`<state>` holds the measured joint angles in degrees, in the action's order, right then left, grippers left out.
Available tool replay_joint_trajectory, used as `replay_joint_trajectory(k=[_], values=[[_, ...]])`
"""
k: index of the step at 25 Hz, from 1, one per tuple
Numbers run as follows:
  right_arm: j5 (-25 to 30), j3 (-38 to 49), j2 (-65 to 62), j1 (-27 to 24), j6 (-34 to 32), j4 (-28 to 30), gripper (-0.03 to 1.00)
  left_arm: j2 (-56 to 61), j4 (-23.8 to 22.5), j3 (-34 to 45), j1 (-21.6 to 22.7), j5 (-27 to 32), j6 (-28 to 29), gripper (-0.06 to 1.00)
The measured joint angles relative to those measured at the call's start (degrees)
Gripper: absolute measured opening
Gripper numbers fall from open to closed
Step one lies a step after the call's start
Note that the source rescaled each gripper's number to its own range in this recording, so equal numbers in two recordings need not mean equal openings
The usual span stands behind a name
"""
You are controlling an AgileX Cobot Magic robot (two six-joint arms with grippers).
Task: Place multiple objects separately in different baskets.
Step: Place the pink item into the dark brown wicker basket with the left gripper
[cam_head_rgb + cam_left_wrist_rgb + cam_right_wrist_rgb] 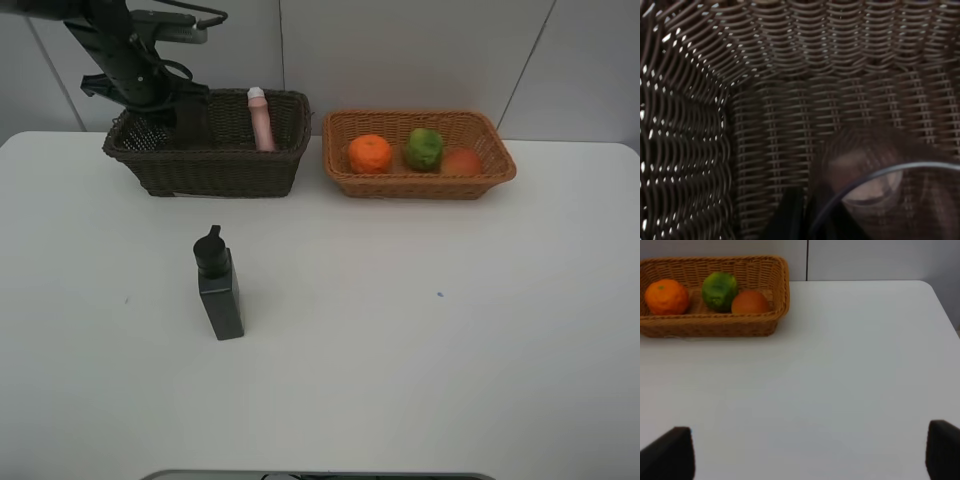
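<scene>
Objects and baskets, status by view.

Exterior high. Reference thing: the dark brown basket [230, 165]. The left arm [125, 55] reaches down into its left end. The left gripper [168, 112] is below the rim, jaws hidden by the wicker. The pink bottle [262, 120] stands upright inside the same basket, toward its right end. The light basket [420, 187] sits just right of the dark brown basket, not touching it. It holds the tangerine [370, 153], green fruit [424, 148] and peach [461, 162] in a row. The pump bottle [219, 285] stands alone on the table [450, 350], in front of the dark brown basket and well apart from it. Not yet binned.

Left wrist. The camera is inside the dark brown basket and weave fills the frame. The mauve cup [865, 177] is close under the lens, blurred. Resting on the basket floor or just above it: cannot tell. Fingers closed on it or clear of it: cannot tell.

Right wrist. The right gripper [805, 455] is spread wide with nothing between its tips. It is over bare table, right of the dark brown basket and nearer than the light basket.

Judgement: the step in hand looks like depositing the cup in the dark brown basket.
- Next move: leave the cup free, then lift the arm straight up, clear of the rim and the pink bottle.
- After that: the pump bottle. It is tall and narrow, so it likely needs a square grip across its flat sides to avoid tipping.
</scene>
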<state>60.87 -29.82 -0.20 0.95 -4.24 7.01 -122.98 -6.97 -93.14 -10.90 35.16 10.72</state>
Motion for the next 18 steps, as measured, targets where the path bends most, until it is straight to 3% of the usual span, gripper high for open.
replay_joint_trajectory(k=[9,12,15,18], values=[[0.00,0.00,0.00,0.00,0.00,0.00,0.95,-0.65,0.91,-0.11,0.10,-0.75,-0.76,0.05],[0.00,0.00,0.00,0.00,0.00,0.00,0.95,-0.65,0.91,-0.11,0.10,-0.80,-0.84,0.22],[0.00,0.00,0.00,0.00,0.00,0.00,0.95,-0.65,0.91,-0.11,0.10,-0.98,-0.86,0.53],[0.00,0.00,0.00,0.00,0.00,0.00,0.95,-0.65,0.91,-0.11,0.10,-1.11,-0.86,0.74]])
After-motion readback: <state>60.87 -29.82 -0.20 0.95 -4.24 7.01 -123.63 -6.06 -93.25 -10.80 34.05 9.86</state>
